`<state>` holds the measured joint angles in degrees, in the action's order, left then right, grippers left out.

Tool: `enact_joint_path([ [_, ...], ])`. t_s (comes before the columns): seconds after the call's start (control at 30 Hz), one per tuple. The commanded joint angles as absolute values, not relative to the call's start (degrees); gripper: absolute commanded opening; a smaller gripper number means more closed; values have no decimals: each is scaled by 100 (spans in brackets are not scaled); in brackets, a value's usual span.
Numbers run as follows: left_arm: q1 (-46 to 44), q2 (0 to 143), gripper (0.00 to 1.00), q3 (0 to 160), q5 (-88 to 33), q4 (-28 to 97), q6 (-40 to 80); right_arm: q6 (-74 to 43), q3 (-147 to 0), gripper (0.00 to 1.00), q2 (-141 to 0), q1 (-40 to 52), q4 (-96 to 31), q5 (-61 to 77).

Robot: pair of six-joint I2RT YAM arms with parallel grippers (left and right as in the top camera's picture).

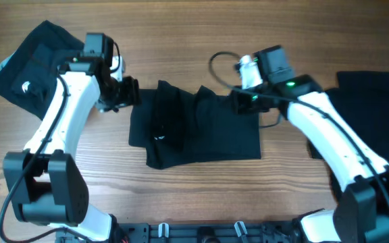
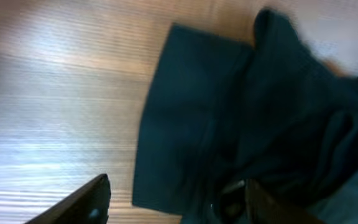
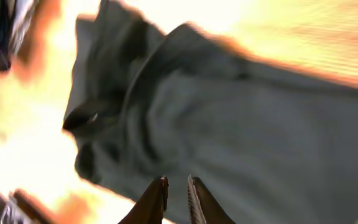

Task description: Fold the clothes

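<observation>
Spread wide, the left gripper (image 2: 178, 190), one dark finger (image 2: 82, 202) low over bare wood, the other on cloth, the edge of the middle T-shirt (image 1: 194, 128) between them. Drawn nearly together, the right gripper (image 3: 177, 183), only a thin gap, nothing seen pinched, above that same shirt's upper right part; view blurred. Three black T-shirts in all: the middle one rumpled, partly folded, at the centre of the table (image 1: 181, 40); a second T-shirt (image 1: 19, 67) far left; a third T-shirt (image 1: 377, 94) far right.
</observation>
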<state>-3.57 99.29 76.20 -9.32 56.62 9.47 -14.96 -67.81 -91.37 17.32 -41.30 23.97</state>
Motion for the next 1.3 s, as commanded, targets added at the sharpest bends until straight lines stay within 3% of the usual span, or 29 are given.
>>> enact_joint_path([
  [0.0, -309, 9931, 81, 6558, -1946, 4762, 947, -1710, -6792, 18, -9015, 1328, -4250, 2060],
  [0.23, -401, 10648, 88, 5710, -2486, 3439, 390, -1653, -6792, 17, -9015, 1232, -4375, 2058],
  [0.43, -801, 11083, 80, 5708, -2978, 3444, -110, -1649, -6792, 17, -9015, 1232, -4372, 2058],
  [0.47, -871, 11166, 68, 5708, -2978, 3444, -110, -1649, -6792, 17, -9015, 1232, -4368, 2056],
  [0.57, -888, 11214, 15, 5710, -2976, 3465, -108, -1649, -6792, 17, -9015, 1232, -4359, 2056],
  [0.6, -873, 11201, 4, 5712, -2974, 3496, -108, -1651, -6792, 17, -9015, 1232, -4355, 2056],
  [0.73, -602, 10943, 4, 6080, -2969, 4206, -108, -1636, -6792, 17, -9015, 1229, -4355, 2053],
  [0.93, -248, 10132, 4, 7874, -2781, 5804, -86, -1503, -6792, 17, -9015, 1229, -4355, 1966],
  [1.27, -1490, 9821, 4, 8405, -3116, 5555, 784, -1549, -6792, 20, -9045, 1232, -4429, 1758],
])
